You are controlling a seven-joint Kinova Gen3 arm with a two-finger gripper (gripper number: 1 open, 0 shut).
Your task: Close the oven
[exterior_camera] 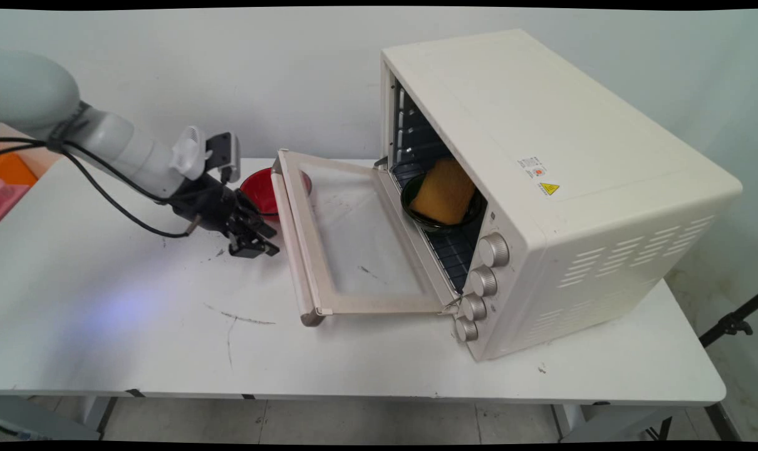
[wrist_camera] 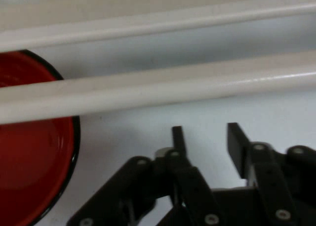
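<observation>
The claw point(exterior_camera: 254, 241) hangs low over the counter point(exterior_camera: 134, 326), a little open, with nothing in it. Just past its tips is the handle bar point(wrist_camera: 158, 90) of the oven door point(exterior_camera: 354, 238), which lies folded down flat. The bar looks hard, smooth and maybe slippery; its long middle looks like the best place to hold. A red bowl point(exterior_camera: 261, 188) sits beside the door, partly hidden. Inside the oven point(exterior_camera: 542, 188), yellow bread point(exterior_camera: 443, 191) rests in a dark dish point(exterior_camera: 473, 216), hard to see.
</observation>
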